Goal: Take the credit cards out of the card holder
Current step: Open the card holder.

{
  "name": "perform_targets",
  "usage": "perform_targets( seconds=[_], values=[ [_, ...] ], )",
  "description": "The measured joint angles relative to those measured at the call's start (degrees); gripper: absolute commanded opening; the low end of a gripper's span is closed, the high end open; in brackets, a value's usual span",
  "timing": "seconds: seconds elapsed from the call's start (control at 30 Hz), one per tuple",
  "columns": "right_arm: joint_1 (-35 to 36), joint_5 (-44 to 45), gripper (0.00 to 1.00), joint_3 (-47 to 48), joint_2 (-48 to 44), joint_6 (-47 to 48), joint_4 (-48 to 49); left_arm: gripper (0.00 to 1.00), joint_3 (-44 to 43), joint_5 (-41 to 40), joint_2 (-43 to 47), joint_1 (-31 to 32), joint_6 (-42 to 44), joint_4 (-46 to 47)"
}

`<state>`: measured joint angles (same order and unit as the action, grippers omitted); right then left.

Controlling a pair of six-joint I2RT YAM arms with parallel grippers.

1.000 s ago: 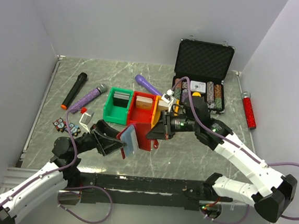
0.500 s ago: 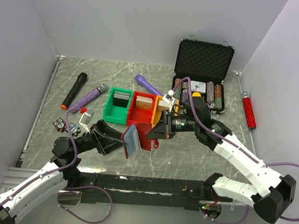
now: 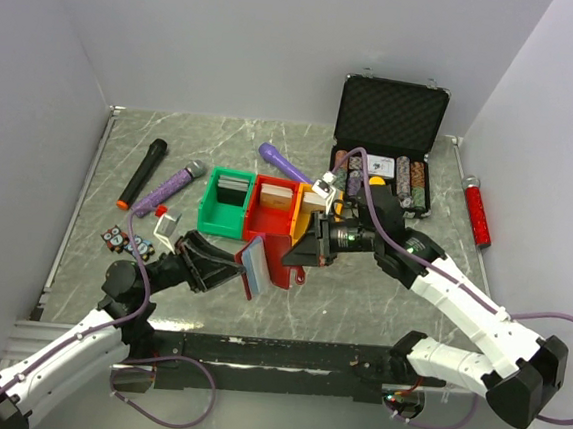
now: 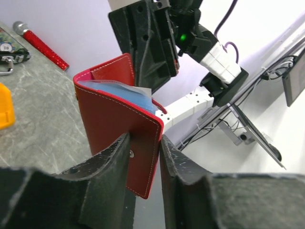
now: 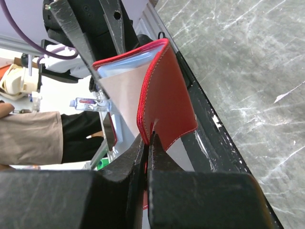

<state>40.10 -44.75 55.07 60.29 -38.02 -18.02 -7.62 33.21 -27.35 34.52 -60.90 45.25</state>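
**Right gripper clamped on one flap of the card holder, left gripper closing on the other**

Left wrist view: the left gripper is closing on one dark-red flap near its free edge, its fingers still apart. Stitching and a small snap stud show on the outer side.

Right wrist view: the right gripper is nipped tight on the rim of the other flap, with only the leather between its fingers.

The holder is spread into a V and held off the table. Pale grey-blue sleeves show inside the fold. Cannot tell whether cards sit in them.

Top view: the holder hangs between the two grippers, just in front of the red bin. The green bin stands touching that bin's left side. The poker chip case stands open at the far edge.
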Motion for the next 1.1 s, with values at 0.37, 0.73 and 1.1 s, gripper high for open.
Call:
perform_targets(
  seconds=[0.37, 0.73, 1.1],
  values=[
    [-0.04, 0.07, 0.0, 0.17, -0.74, 2.12, -1.75, 0.01, -0.26, -2.16, 0.13, 0.0, 2.08, -4.48],
    [-0.15, 5.07, 0.62, -5.29, -0.92, 5.66, -2.23, 0.01, -9.01, -2.19, -6.84, 0.0, 6.88, -22.91],
    [-0.17, 15.76, 0.61, -8.17, -0.9, 9.46, -4.68, 0.01, -7.1, -3.78, -18.6, 0.0, 8.09, -28.55]
  ],
)
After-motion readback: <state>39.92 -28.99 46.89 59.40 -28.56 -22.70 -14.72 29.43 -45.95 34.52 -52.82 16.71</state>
